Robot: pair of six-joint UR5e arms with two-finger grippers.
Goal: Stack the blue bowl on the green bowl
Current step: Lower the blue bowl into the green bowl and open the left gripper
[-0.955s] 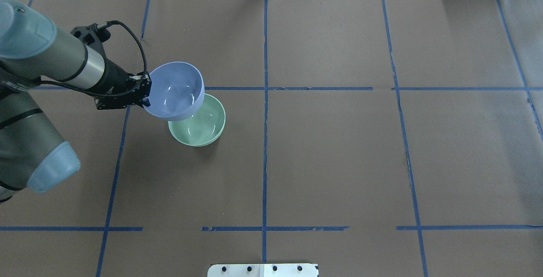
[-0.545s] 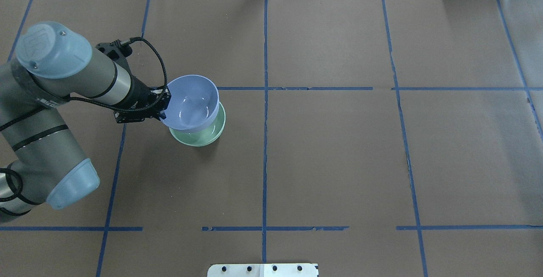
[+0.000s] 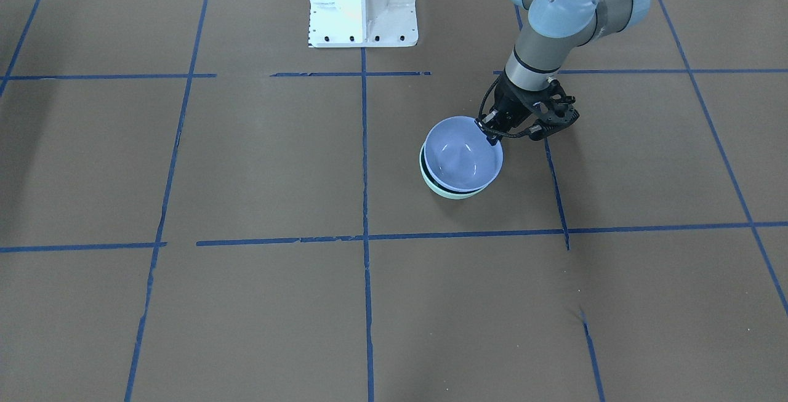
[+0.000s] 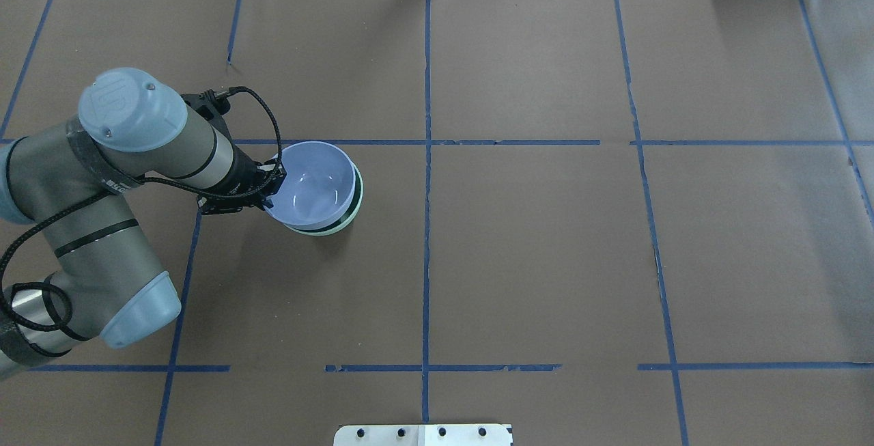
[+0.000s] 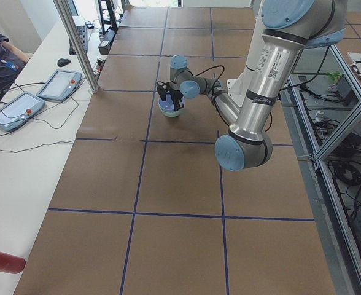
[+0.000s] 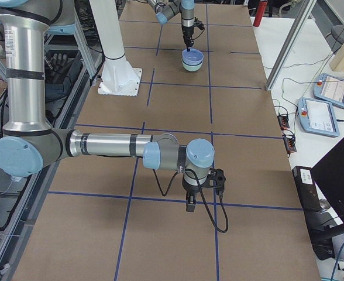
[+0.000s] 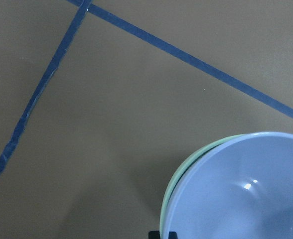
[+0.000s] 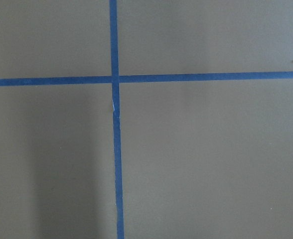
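Start at the left of the overhead view. The left end effector points almost straight down, clamped on the left rim of the blue bowl. I judge a rim pinch was chosen because it leaves the underside free, so the bowl can drop into another with nothing in the way.

Just right of it and beneath it, the green bowl stands upright on the tabletop. You see it only as a mint crescent along the blue bowl's right and near edges, with a dark gap between the two rims. The blue bowl therefore sits mouth up inside the green one, a little off centre toward the end effector. Whether it is fully seated you cannot tell. Letting go looks like the step that remains.

Farther right, blue tape lines cross the brown covering. The right end effector shows only in the right side view, pointing down near a tape crossing, well apart from the bowls. You cannot tell whether its fingers are apart or together.

By count there is one blue bowl and one green bowl, two in all. There are two end effectors, and only one is holding anything.
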